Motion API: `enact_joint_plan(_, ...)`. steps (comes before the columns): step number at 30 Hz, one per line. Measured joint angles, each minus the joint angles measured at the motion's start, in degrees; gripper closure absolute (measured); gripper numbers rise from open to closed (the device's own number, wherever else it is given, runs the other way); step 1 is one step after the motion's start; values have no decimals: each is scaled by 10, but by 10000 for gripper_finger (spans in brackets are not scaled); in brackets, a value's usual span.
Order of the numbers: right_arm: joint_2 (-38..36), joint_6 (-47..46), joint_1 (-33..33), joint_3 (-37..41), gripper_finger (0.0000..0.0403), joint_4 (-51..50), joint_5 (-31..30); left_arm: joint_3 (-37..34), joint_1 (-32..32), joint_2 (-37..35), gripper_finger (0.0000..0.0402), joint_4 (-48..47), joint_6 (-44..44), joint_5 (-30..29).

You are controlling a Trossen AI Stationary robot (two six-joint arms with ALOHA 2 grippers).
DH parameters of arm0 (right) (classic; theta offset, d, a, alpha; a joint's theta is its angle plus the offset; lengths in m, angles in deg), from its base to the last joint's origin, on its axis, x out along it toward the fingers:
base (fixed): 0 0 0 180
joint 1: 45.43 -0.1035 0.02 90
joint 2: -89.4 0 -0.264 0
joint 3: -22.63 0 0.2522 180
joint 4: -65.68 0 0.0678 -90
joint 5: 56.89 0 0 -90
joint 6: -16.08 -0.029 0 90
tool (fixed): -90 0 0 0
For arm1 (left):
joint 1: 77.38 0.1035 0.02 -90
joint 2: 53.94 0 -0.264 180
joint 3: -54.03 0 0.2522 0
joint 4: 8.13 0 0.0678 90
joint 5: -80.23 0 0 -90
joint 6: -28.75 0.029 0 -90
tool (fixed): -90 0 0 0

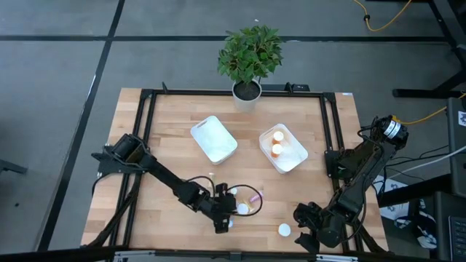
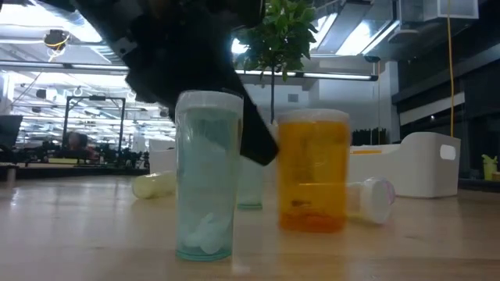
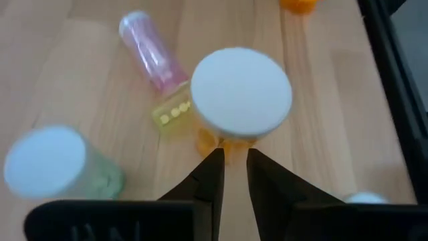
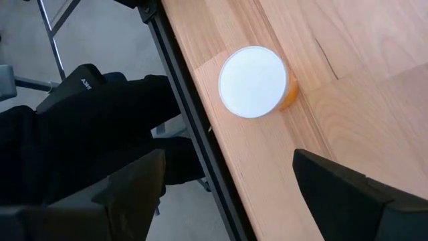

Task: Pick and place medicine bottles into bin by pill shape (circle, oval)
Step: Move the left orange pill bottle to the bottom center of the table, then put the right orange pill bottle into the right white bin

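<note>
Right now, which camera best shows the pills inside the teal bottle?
The low view: the teal bottle stands close up, white pills at its bottom. The high view shows only white caps; which is the teal bottle's I cannot tell. The wrist views do not clearly show it.

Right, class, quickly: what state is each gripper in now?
Left gripper: nearly shut, holding nothing, beside an upright white-capped orange plastic bottle.
Right gripper: open, empty, at the table's near edge.

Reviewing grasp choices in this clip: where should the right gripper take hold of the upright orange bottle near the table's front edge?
Across the body just under the white cap, coming from straight above. The orange bottle stands upright and alone, and the right gripper, open, would probably straddle it.
</note>
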Motion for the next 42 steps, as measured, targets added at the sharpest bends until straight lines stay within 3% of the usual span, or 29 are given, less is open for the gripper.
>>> enact_joint_plan(15, 0, 1, 0, 0, 73, 1, 0, 0, 8, -1, 347, 7, 25, 0)
enact_joint_plan(20, 0, 0, 0, -22, 73, -8, 10, 0, 2, -34, 347, -28, 32, 0)
enact_joint_plan(30, 4, -10, 0, -87, 73, -146, -24, 1, -5, -105, 347, -74, 32, -20)
enact_joint_plan(33, 20, -33, 0, -87, 73, -136, -22, 1, -11, -107, 347, -83, 33, -35)
enact_joint_plan(36, 48, -59, -3, -97, 73, -139, 18, 0, -18, -107, 347, -90, 34, -49)
enact_joint_plan(42, 134, -72, -4, -200, 73, -229, 35, 0, -24, -107, 347, -95, 34, -78)
